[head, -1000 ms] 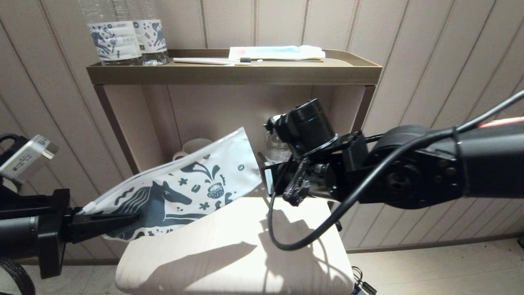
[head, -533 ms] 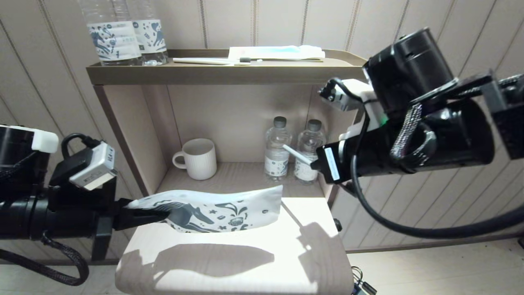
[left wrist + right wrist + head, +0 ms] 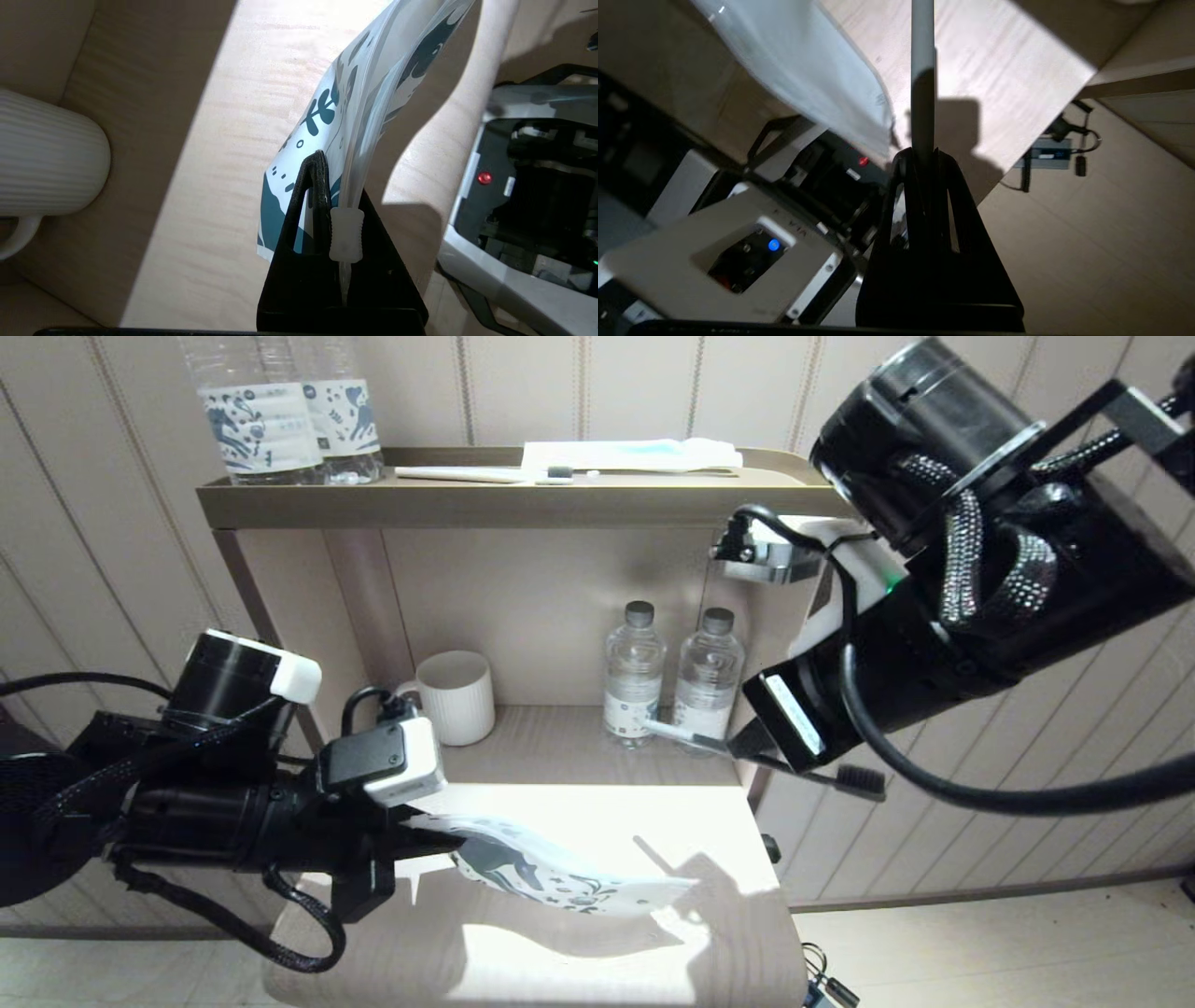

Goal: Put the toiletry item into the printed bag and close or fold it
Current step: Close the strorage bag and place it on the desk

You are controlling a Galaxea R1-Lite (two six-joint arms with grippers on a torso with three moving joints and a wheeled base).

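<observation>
The printed bag (image 3: pixel 560 882), white with a dark-blue horse, hangs nearly flat just above the pale table (image 3: pixel 579 812). My left gripper (image 3: pixel 439 835) is shut on its zip end, next to the white slider (image 3: pixel 346 233). From the left wrist the bag (image 3: pixel 373 93) stretches away from the gripper (image 3: pixel 334 179). My right gripper (image 3: pixel 738 747) hovers above the table's far right corner, shut on the toothbrush. Its light-grey handle (image 3: pixel 667 732) points left and its dark bristle head (image 3: pixel 864 782) sticks out right. In the right wrist view the handle (image 3: pixel 923 70) runs out of the gripper (image 3: pixel 923 156), beside the bag's free end (image 3: pixel 808 60).
A ribbed white mug (image 3: pixel 457 695) and two small bottles (image 3: pixel 635 672) stand in the shelf niche behind the table. The top shelf (image 3: pixel 523 504) carries two large labelled bottles (image 3: pixel 280 420), a white toothbrush (image 3: pixel 485 474) and a white-and-blue packet (image 3: pixel 625 455).
My left arm has swung right, carrying the bag from upright to low and flat over the table. The right arm has lifted clear and tilted, the toothbrush now showing in its grip.
</observation>
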